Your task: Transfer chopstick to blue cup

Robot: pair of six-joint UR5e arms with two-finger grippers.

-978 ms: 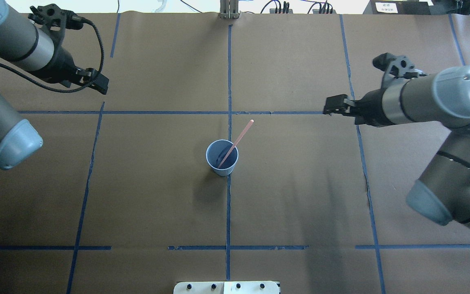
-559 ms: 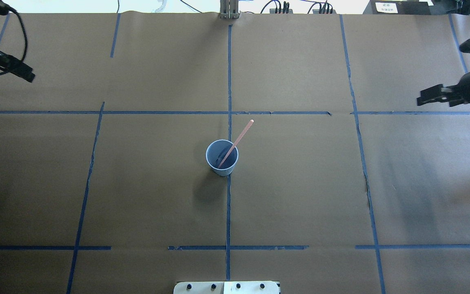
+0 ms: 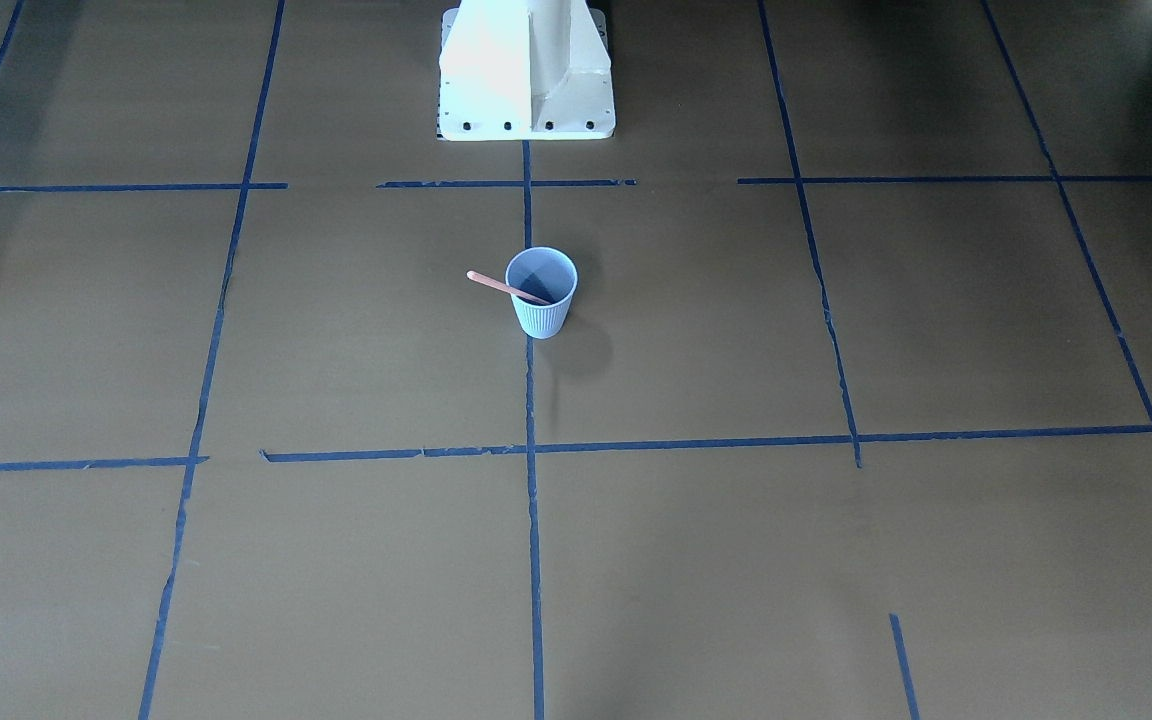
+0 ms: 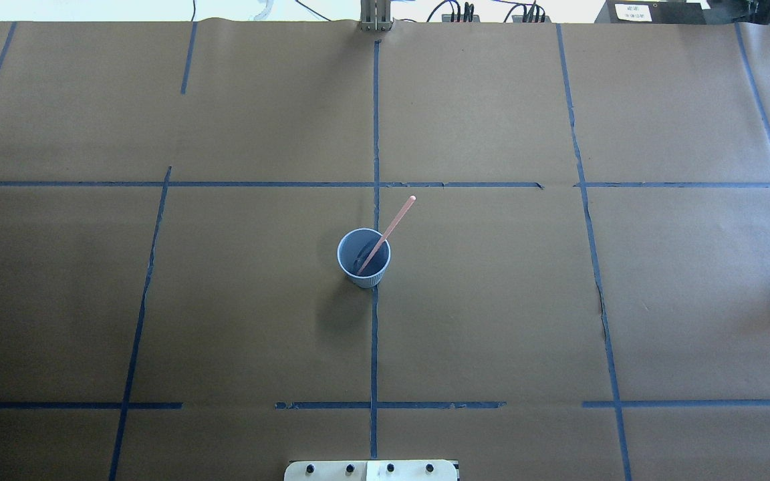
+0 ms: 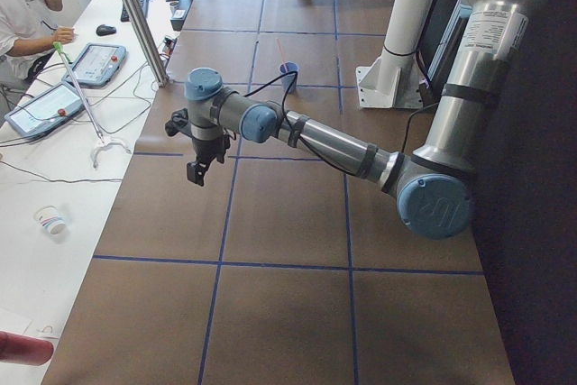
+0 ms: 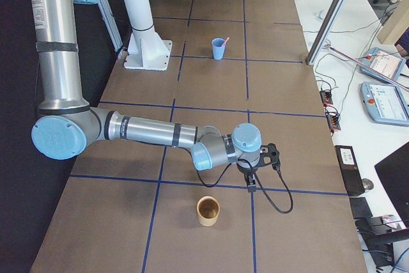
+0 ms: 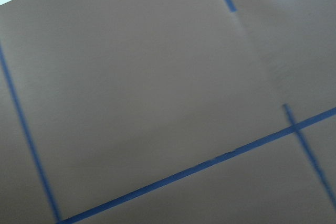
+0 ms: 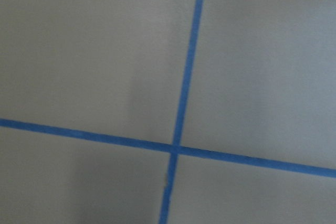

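In blue cup: chopstick, tilted. L jaws: apart. R jaws: can't tell if apart.

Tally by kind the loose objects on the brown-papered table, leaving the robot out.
Cups: 2 (pale blue ribbed paper cup, brown cylindrical cup)
Chopsticks: 1 (thin pinkish-orange chopstick, leaning in the blue cup)
Total: 3
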